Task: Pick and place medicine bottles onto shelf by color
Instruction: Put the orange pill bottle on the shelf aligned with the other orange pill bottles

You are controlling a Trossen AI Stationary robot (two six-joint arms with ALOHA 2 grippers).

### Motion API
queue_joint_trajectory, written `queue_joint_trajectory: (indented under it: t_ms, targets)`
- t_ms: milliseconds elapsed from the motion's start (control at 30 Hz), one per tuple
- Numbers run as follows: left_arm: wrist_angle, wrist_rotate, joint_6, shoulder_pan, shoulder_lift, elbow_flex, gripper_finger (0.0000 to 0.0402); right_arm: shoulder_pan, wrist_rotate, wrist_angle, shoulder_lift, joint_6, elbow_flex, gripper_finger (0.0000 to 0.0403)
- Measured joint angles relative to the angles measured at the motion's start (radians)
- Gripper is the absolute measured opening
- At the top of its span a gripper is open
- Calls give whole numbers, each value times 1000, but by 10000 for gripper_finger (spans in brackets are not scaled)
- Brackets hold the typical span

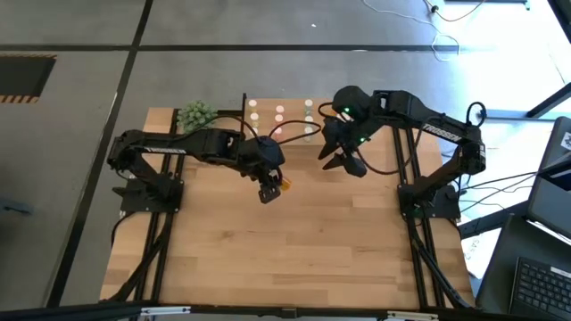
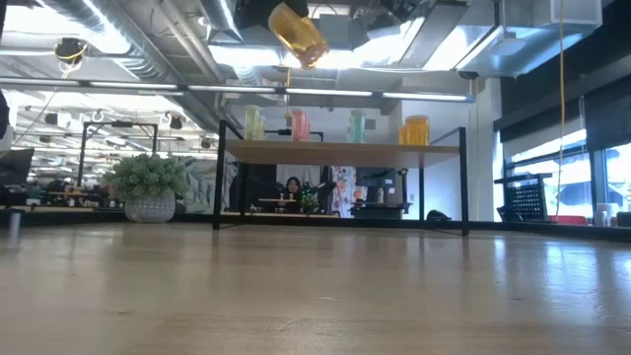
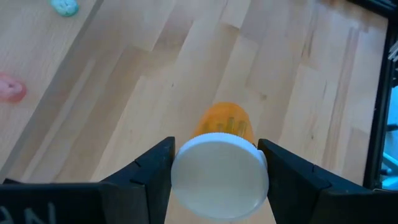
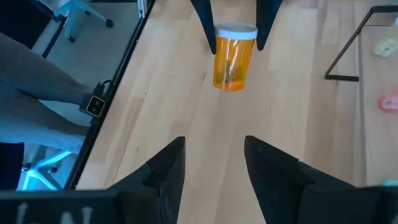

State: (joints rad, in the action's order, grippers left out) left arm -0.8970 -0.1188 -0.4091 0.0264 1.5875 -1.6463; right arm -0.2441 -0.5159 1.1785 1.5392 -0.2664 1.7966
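Note:
My left gripper (image 1: 273, 189) hangs above the middle of the table, shut on an orange medicine bottle (image 1: 285, 185) with a white cap (image 3: 219, 176). In the low view the bottle (image 2: 298, 33) shows high up and tilted. My right gripper (image 4: 214, 163) stands open in the air to the right of it, with nothing between its fingers. At the far edge stands the shelf (image 2: 340, 151) on black legs. On it stand a yellowish bottle (image 2: 254, 123), a pink one (image 2: 300, 125), a green one (image 2: 357, 126) and orange ones (image 2: 415, 129). My left gripper pinches the bottle's white cap (image 3: 186, 163) between its two fingers, one finger on each side of the cap. The fingers slant down from the table's left side. The orange body (image 4: 232, 62) hangs below the fingers, tilted and lifted clear of the table.
A green spiky plant ball in a pot (image 2: 150, 187) stands at the far left, beside the shelf. The bare tabletop (image 1: 294, 250) stretches from the grippers to the near edge. Black arm frames run along the left (image 1: 152, 232) and right (image 1: 428, 241) sides.

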Motion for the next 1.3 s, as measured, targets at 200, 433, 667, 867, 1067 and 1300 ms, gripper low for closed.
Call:
queue_joint_trajectory:
  t_ms: [200,433,667,867,1067,1300]
  targets:
    - [0,0,0,0,0,0,198,1,0,-3,26,1,0,185]
    - [3,0,0,0,0,0,198,7,86,-37,28,-23,0,215]
    - [46,-34,20,0,-30,-1,198,8,86,-102,30,-21,-53,218]
    - [86,-61,29,0,-76,1,198,28,71,-250,31,-5,-133,218]
    - [105,-86,54,0,-78,2,198,51,69,-342,37,1,-137,218]
    - [120,-98,67,1,-78,2,198,87,80,-400,92,48,-138,218]
